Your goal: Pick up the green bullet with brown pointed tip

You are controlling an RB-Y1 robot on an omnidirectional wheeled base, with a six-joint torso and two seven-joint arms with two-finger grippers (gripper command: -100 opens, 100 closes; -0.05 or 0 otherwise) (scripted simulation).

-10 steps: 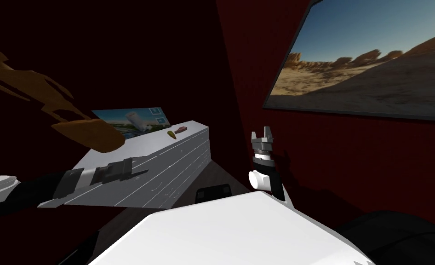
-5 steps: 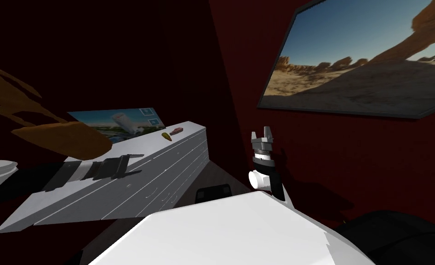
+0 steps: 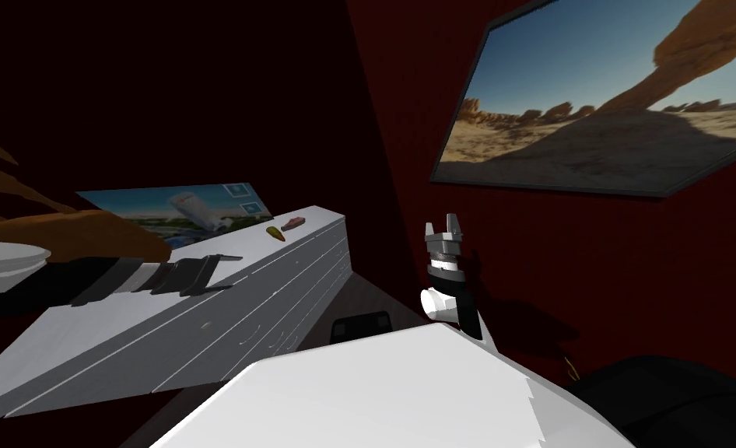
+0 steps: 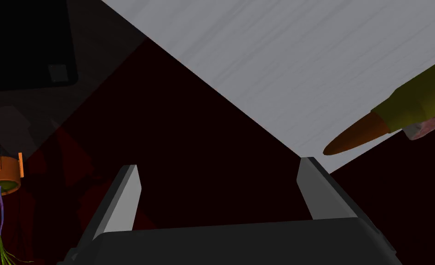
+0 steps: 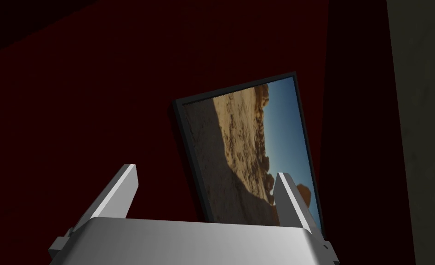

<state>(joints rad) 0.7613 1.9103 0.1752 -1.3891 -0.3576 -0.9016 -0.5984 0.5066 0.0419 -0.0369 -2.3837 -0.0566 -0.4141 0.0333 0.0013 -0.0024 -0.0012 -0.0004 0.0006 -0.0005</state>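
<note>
The olive-green bullet (image 3: 275, 232) with a brown pointed tip lies near the far end of a white dresser top (image 3: 203, 280). The left wrist view shows the bullet (image 4: 409, 103) ahead of my left gripper and off to one finger's side, its tip pointing back toward that finger (image 4: 311, 179). My left gripper (image 3: 230, 259) hovers over the dresser short of the bullet; the left gripper (image 4: 219, 165) is open and empty. My right gripper (image 3: 445, 226) stands upright beside the dresser's end. In its own wrist view the right gripper (image 5: 205, 172) is open and empty.
A small pinkish object (image 3: 293, 223) lies right behind the bullet. A colourful picture (image 3: 180, 208) leans at the dresser's back, beside a brown shape (image 3: 78, 233) and the white joint of my left arm. Dark red walls surround it. An orange pot (image 4: 2, 172) sits on the floor below.
My view has turned, sliding the dresser leftward in the picture. My left hand has risen over the dresser top and come nearer the bullet. The right arm is unchanged.
</note>
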